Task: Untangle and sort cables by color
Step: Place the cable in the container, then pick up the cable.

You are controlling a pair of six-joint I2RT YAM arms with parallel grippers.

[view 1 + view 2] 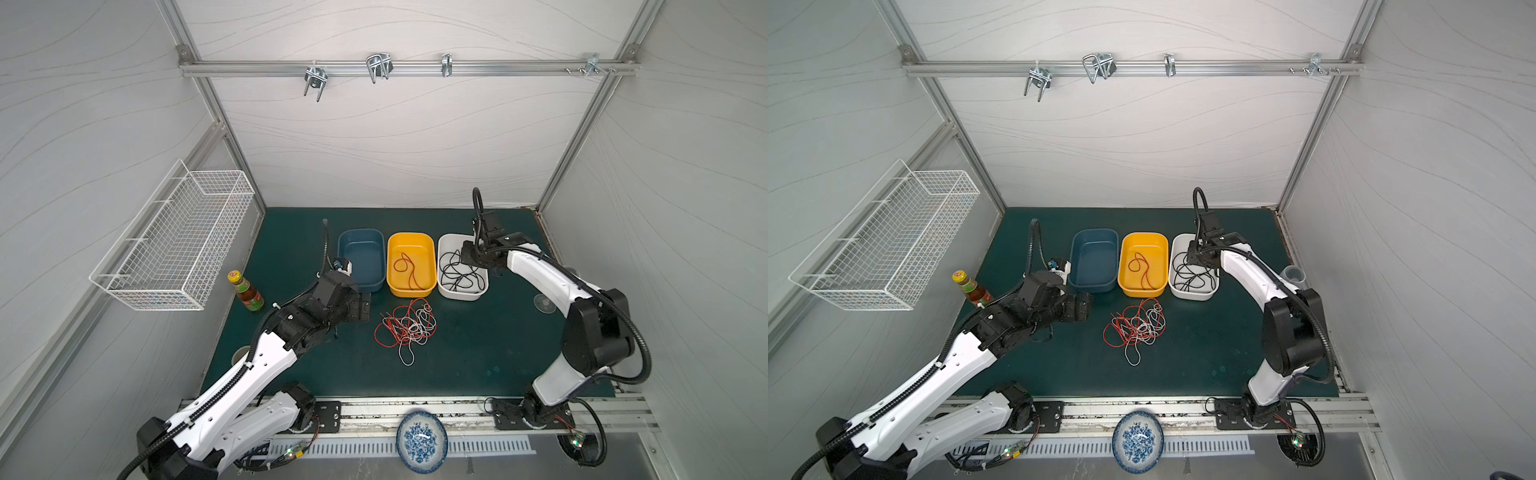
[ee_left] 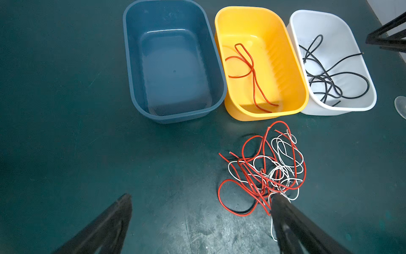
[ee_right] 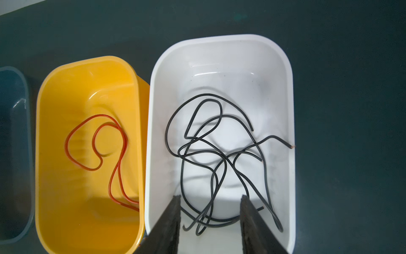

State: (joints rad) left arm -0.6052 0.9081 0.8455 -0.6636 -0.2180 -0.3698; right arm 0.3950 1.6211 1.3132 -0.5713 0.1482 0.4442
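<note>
A tangle of red and white cables [image 1: 407, 328] [image 1: 1136, 328] [image 2: 268, 167] lies on the green mat in front of three bins. One red cable [image 2: 248, 72] [image 3: 96, 143] lies in the yellow bin [image 1: 390, 266]. Black cables [image 3: 219, 158] [image 1: 459, 270] lie loose in the white bin [image 3: 219, 38]. The blue bin [image 1: 361, 286] holds nothing. My left gripper [image 2: 201, 198] [image 1: 365, 305] is open beside the tangle, with one fingertip [image 2: 279, 204] at the tangle's edge. Above the white bin my right gripper [image 3: 211, 198] [image 1: 469, 253] is open and holds nothing.
A white wire basket [image 1: 174, 245] hangs on the left wall and a sauce bottle [image 1: 245, 291] stands below it. A clear cup [image 1: 1293, 274] sits at the mat's right edge. A blue patterned plate [image 1: 422, 440] rests at the front rail. Metal hooks [image 1: 378, 66] hang on the back rail.
</note>
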